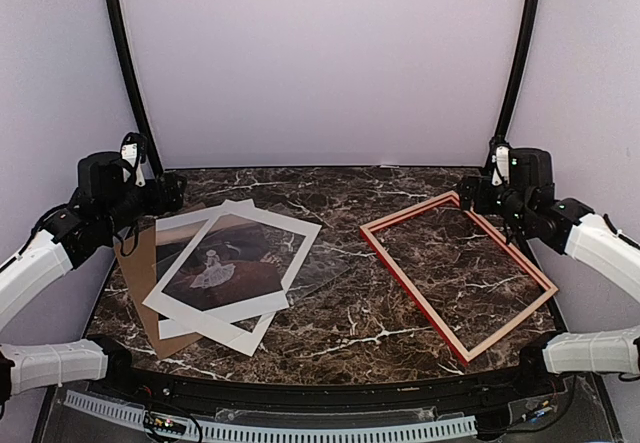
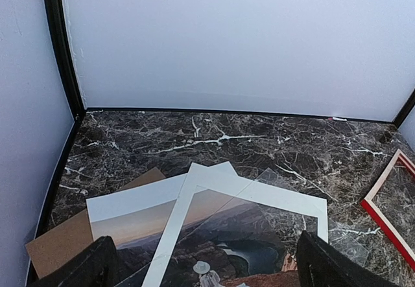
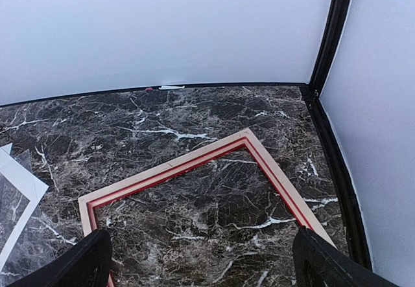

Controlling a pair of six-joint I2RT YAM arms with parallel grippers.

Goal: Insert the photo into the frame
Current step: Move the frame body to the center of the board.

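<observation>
The photo [image 1: 215,268], a dark brown-red scene with a small white figure, lies flat at the left of the table. A white mat [image 1: 290,225] with a cut-out window lies askew on top of it. In the left wrist view the photo [image 2: 130,225] shows beside and through the mat [image 2: 259,193]. The frame [image 1: 414,292] lies at the right, pale wood up with red inner edges; the right wrist view shows its far corner [image 3: 168,167]. My left gripper [image 1: 165,191] [image 2: 207,264] hangs open above the photo's far end. My right gripper [image 1: 470,195] [image 3: 204,264] hangs open over the frame's far corner.
A brown backing board [image 1: 135,263] sticks out from under the photo at the left. A clear sheet [image 1: 322,273] lies under the pile's right side. White walls and black corner posts [image 1: 125,63] close in the marble table [image 1: 340,333].
</observation>
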